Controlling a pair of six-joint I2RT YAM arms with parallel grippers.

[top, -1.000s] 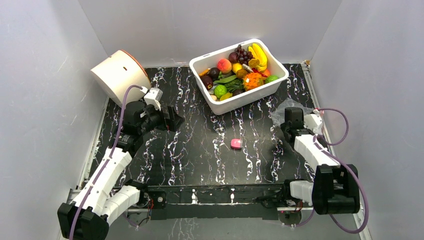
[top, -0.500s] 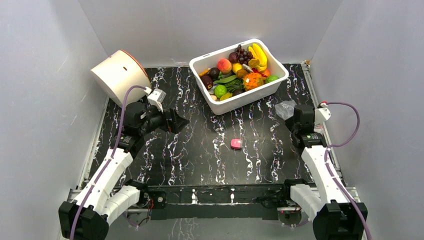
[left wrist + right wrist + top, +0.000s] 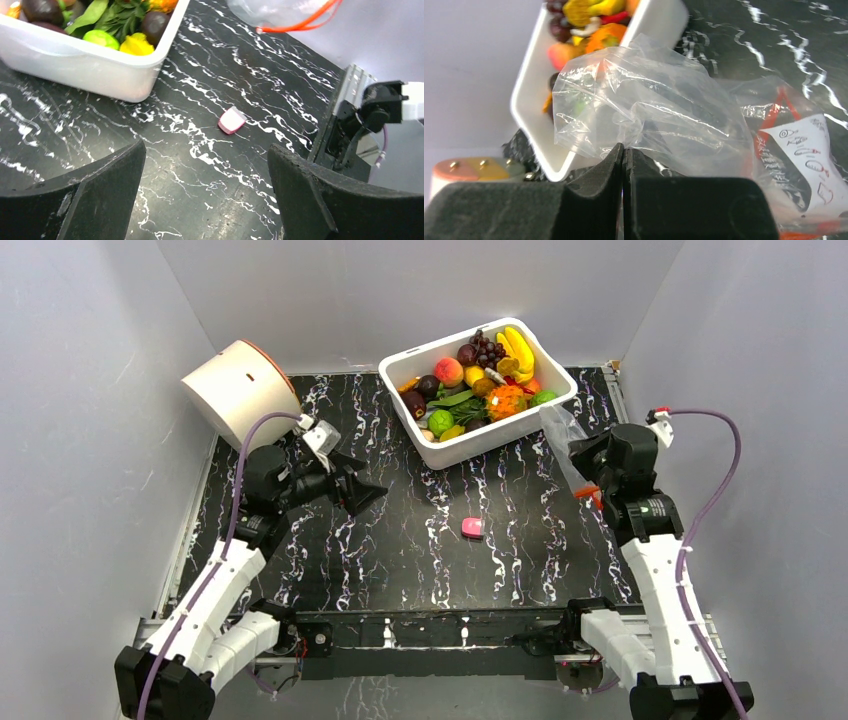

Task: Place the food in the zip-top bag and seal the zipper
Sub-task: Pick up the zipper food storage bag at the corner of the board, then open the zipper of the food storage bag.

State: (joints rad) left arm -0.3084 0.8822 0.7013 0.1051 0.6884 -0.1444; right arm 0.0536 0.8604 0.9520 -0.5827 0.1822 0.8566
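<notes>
Two arms reach over a black marbled desk (image 3: 400, 550). We see the right pincer (image 3: 624, 150) pinched tight on a fold of the zip-top bag (image 3: 649, 95). The bag hangs crumpled off the desk near its right edge, just beside the right corner of the white bin (image 3: 500, 440). The zipper (image 3: 300, 23) shows as a red-orange line along the bag's lower edge. The left pincer (image 3: 205, 160) gapes wide, holding nothing, over the desk left of centre. The food (image 3: 485, 375) lies heaped inside the bin near the far edge. Between the arms we find a broad stretch of desk, with a small pink block (image 3: 471, 528) on it, well apart from both pincers.
</notes>
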